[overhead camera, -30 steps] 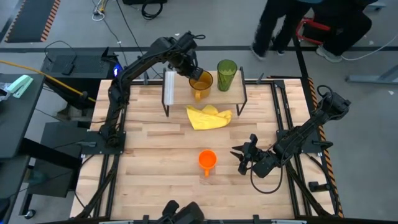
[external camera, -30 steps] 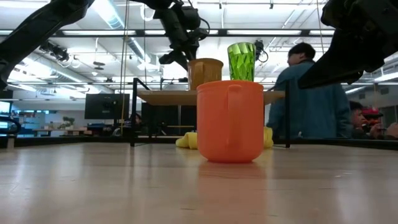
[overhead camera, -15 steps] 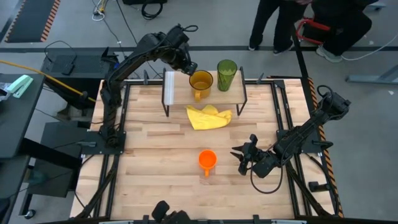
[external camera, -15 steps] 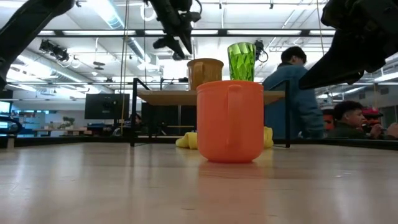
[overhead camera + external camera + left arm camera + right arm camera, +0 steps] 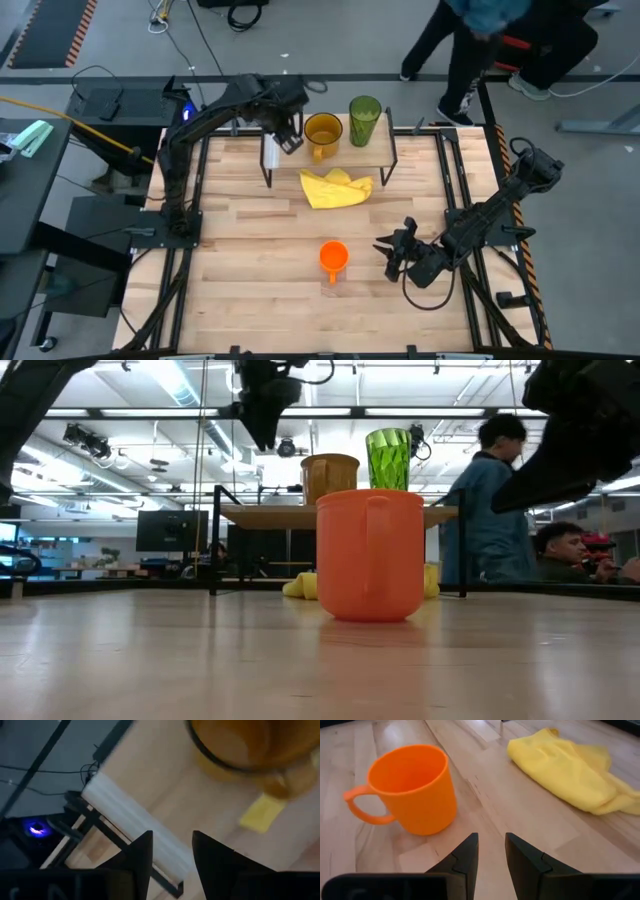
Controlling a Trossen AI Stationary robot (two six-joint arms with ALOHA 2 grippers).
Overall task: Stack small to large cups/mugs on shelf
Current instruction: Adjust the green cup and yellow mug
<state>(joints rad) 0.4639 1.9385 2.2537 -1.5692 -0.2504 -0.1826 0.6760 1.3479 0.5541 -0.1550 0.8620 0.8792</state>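
The amber mug (image 5: 323, 132) and the green tumbler (image 5: 364, 118) stand upright side by side on the shelf (image 5: 271, 150), which is at the table's far edge. The orange mug (image 5: 333, 258) stands on its base on the tabletop, handle toward the near edge. My left gripper (image 5: 288, 140) hovers open over the shelf's left end, beside the amber mug (image 5: 250, 745) and above the white edge (image 5: 130, 827). My right gripper (image 5: 388, 256) is open and low over the table, to the right of the orange mug (image 5: 412, 787), pointing at it.
A crumpled yellow cloth (image 5: 337, 187) lies on the table just in front of the shelf, between it and the orange mug. Black frame rails run along the table's left and right sides. People (image 5: 490, 510) move about in the room behind the far edge.
My left gripper has drawn away from the amber mug's rim, rising first and then swinging toward the shelf's left end. The amber mug stays upright on the shelf. A person behind the table has walked across.
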